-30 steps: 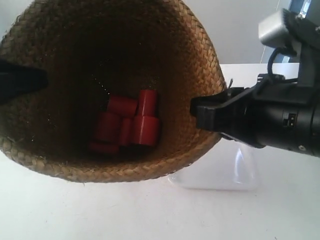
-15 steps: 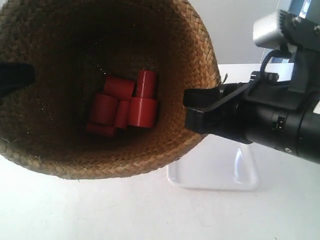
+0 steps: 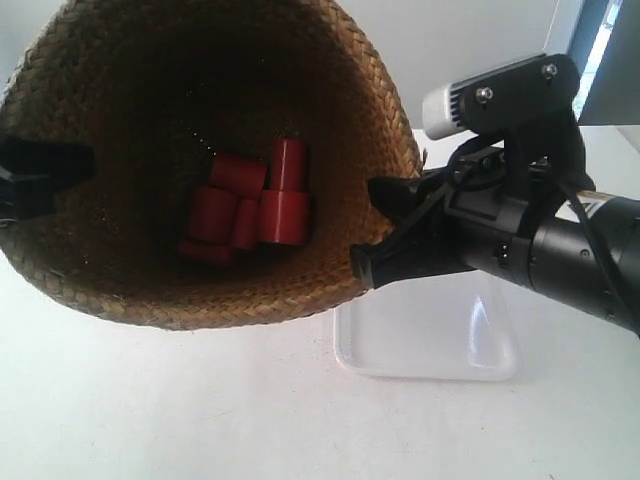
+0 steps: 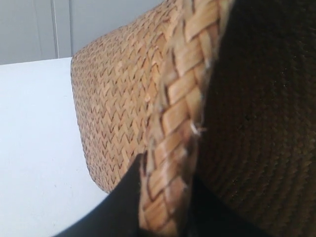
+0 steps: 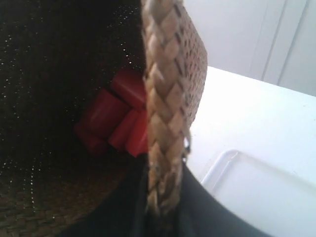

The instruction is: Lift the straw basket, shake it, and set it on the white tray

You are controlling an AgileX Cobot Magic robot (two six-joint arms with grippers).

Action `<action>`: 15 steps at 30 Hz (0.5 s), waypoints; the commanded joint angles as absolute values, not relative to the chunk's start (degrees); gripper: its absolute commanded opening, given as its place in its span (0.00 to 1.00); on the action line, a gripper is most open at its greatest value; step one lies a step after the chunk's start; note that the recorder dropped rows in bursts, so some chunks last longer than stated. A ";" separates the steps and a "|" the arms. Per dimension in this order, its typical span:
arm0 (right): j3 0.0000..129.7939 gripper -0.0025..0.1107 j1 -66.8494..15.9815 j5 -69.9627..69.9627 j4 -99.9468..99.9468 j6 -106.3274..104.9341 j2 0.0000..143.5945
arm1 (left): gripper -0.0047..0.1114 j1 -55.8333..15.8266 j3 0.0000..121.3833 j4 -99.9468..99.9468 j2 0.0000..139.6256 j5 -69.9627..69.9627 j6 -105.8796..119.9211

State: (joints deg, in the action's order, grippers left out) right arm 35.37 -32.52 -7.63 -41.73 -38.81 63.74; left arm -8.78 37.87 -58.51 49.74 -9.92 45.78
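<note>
Exterior view: the basket (image 3: pixel 150 100) hangs clear of the table (image 3: pixel 150 420) with its mouth tipped toward the camera. Over the last second it has swung. Its rim on the tray side has drawn back, and the wrist of the arm there has rolled, so its camera housing (image 3: pixel 450 105) now sits above the fingers. The red cylinders (image 3: pixel 245 205) heaped in the bottom have ridden along with barely any reshuffling. A second ago most of the tray (image 3: pixel 430 340) already showed below the basket's edge. Now nearly all of it shows, flat on the table, below and beside the basket and not touching it.

In the right wrist view the right gripper (image 5: pixel 160 197) is pinched narrow on the braided rim, one finger inside and one outside. The tray lies just beyond it, so this is the arm at the exterior view's right. The left gripper (image 4: pixel 165 202) clamps the opposite rim the same way.

I read this as the shake in progress, with the lift done and the placing still ahead. Both grips look firm. When I go to set it down, I will want the basket levelled first and then carried sideways until its base is over the tray.
</note>
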 commanded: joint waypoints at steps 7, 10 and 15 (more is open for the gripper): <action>35.26 0.02 -27.66 -5.80 -40.92 -42.88 63.14 | 0.04 -17.53 37.97 -65.73 50.27 0.42 59.36; 35.26 0.02 -27.66 -3.45 -40.92 -43.28 62.49 | 0.04 -21.21 37.97 -65.34 51.71 3.95 59.36; 35.26 0.02 -27.66 -4.17 -40.92 -43.28 60.90 | 0.04 -23.00 37.97 -64.26 54.94 3.40 57.67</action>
State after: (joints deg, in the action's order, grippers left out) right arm 35.37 -28.56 -2.00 -43.13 -40.26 62.06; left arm -22.10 37.65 -65.82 54.29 3.91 56.36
